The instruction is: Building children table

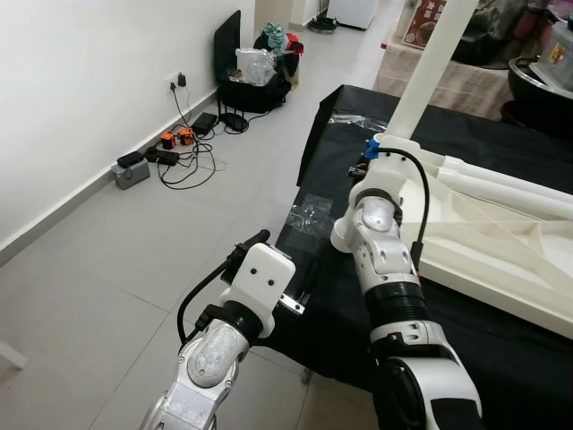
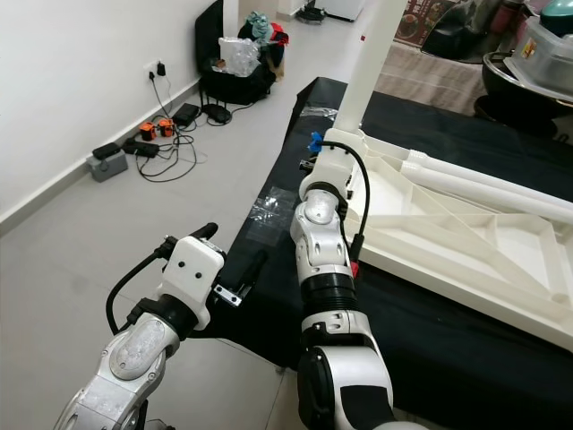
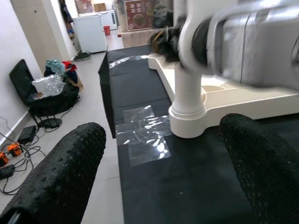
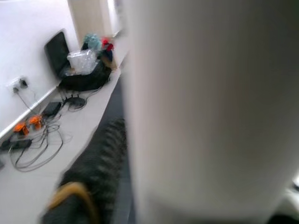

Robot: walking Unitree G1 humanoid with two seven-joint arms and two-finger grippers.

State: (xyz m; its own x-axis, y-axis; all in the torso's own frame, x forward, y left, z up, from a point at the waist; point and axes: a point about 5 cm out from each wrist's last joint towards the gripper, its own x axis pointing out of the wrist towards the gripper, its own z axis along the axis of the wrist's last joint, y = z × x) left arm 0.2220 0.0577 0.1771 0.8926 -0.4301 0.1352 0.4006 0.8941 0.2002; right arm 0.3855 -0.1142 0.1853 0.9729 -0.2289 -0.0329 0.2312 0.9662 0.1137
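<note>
White plastic table (image 1: 501, 233) upturned on black cloth (image 1: 501, 358), right gripper (image 1: 376, 152) clamping upright leg (image 1: 430, 63), left gripper (image 3: 163, 177) spread.

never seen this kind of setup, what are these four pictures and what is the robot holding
A humanoid robot with two silver arms is assembling a white children's table, which lies upside down on a black cloth. Two pictures come from cameras on its head, looking down; the other two from its wrists. The right gripper is at an upright white table leg, which looms close and blurred in the right wrist view; whether it grips is unclear. The left gripper is open and holds nothing. Cables lie on the floor.
</note>
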